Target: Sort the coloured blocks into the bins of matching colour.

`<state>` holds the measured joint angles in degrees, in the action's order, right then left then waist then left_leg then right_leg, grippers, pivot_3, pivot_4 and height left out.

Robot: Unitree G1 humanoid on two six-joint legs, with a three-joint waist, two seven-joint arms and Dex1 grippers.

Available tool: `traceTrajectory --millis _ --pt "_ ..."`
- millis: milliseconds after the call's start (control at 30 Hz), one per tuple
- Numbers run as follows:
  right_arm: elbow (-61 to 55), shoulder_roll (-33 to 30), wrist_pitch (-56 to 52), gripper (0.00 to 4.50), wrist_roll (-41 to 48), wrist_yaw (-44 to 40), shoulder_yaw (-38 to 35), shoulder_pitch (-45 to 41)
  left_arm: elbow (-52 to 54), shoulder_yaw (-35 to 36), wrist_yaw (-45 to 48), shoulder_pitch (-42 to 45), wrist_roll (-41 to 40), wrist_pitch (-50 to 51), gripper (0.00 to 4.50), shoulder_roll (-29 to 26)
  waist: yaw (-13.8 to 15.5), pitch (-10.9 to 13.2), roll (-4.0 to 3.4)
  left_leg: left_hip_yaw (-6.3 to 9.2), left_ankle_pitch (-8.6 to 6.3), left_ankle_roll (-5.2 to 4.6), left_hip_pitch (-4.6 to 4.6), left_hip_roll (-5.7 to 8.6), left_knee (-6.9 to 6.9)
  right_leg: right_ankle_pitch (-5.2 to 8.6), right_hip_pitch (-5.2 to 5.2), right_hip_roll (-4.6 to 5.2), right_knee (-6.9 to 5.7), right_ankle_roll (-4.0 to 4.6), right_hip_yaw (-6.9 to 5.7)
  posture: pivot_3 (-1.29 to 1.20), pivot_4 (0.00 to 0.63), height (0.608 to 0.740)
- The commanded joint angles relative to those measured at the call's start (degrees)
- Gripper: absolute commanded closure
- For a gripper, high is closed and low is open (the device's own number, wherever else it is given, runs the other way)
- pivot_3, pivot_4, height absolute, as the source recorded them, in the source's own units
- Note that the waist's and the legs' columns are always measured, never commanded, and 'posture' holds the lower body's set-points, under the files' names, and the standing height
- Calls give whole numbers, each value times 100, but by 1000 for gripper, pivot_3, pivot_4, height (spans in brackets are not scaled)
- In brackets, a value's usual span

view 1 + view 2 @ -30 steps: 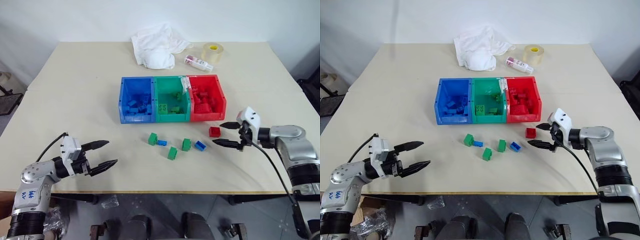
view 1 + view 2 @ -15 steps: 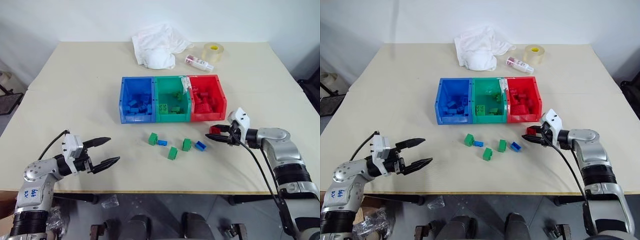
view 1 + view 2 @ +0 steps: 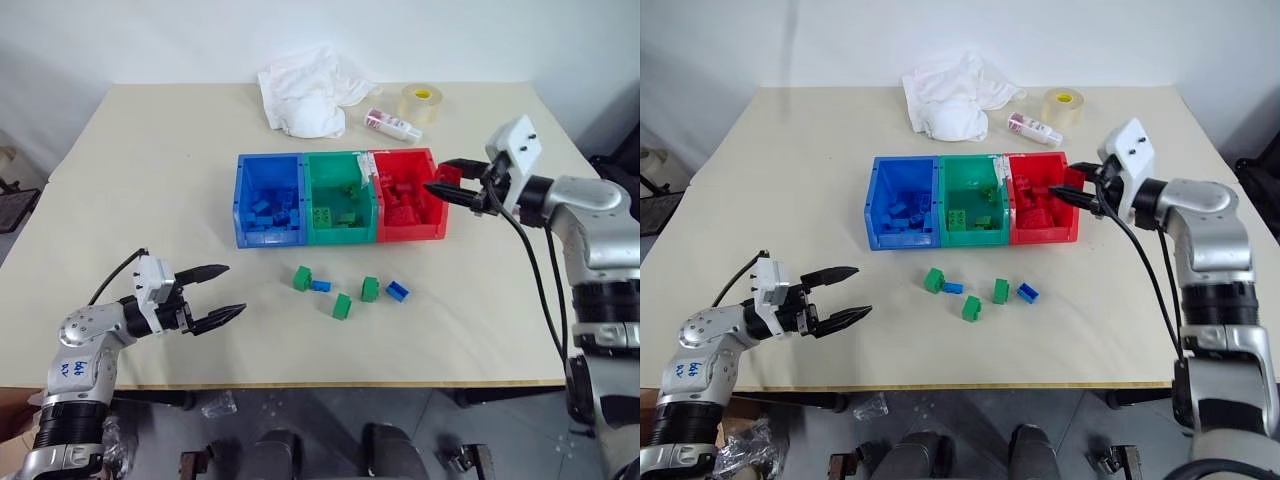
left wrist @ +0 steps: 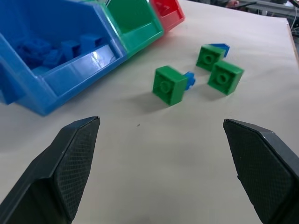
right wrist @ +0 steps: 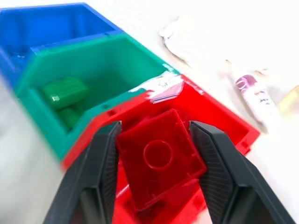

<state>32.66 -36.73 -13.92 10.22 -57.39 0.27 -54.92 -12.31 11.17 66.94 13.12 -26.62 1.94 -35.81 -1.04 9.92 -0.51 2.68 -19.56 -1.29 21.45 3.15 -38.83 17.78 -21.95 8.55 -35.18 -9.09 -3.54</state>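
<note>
My left gripper (image 3: 222, 291) hangs nearest me over the front-left part of the table (image 3: 150, 190), its two fingers spread wide with nothing between them. Just beyond it, in front of the bins, five loose blocks lie on the tabletop: a green block (image 3: 302, 278) touching a small blue block (image 3: 321, 285), another green block (image 3: 343, 306) closer to me, a third green block (image 3: 371, 289), and a second blue block (image 3: 398, 291) to its right.

Farther on stand the three joined bins in a row: the blue bin (image 3: 245, 215) on the left, the green bin (image 3: 343, 233) in the middle and the red bin (image 3: 412, 231) on the right, each already holding blocks of its own colour. My right gripper (image 3: 443, 178) is raised at the red bin's right edge, clamped on a red block (image 5: 159, 156).

At the far side lie a crumpled white cloth (image 3: 308, 90), a small tube (image 3: 392, 124) and a roll of clear tape (image 3: 420, 103).
</note>
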Motion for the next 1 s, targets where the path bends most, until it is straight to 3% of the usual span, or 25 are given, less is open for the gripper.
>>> traceTrajectory --millis 33,167,400,533,733,900,1000 --pt "1145 233 774 1227 -325 129 111 -599 -14 -48 52 174 20 -177 0 73 -36 1 1 4 0 0 1 0 0 0 0 0 -2 0 -2 0 150 740" --pt "2108 439 1371 14 -540 143 172 -1079 -29 -94 60 260 40 -212 0 109 -79 1 2 9 0 0 4 4 5 0 -13 2 -22 0 -3 0 150 740" --pt "1933 373 1542 14 -519 -390 135 -988 91 -134 98 288 -28 -153 0 140 -126 1 2 -1 0 1 8 0 6 2 -34 1 -42 4 -1 0 150 740" --pt "440 -43 900 14 -121 -956 -49 -17 30 -156 126 317 -25 -126 0 146 -54 1 2 5 0 0 14 0 0 2 -35 2 -46 4 -2 0 150 740" --pt "-2275 -1363 -204 14 725 -1544 -898 2508 -149 -97 171 317 -27 -153 0 92 110 2 1 23 -1 -1 67 5 -32 2 -60 4 -43 4 -15 0 150 740" --pt "-3161 -2266 -523 14 951 -1785 -1969 4504 -307 -23 273 284 -21 -221 0 3 103 3 2 0 1 -2 61 1 -38 2 -48 3 -33 3 -12 0 150 740" --pt "-3404 -2473 -604 14 1028 -1831 -2356 5108 -371 3 321 291 -12 -243 0 -21 89 3 2 -12 2 -2 56 -5 -37 2 -48 2 -34 3 -11 0 150 740"
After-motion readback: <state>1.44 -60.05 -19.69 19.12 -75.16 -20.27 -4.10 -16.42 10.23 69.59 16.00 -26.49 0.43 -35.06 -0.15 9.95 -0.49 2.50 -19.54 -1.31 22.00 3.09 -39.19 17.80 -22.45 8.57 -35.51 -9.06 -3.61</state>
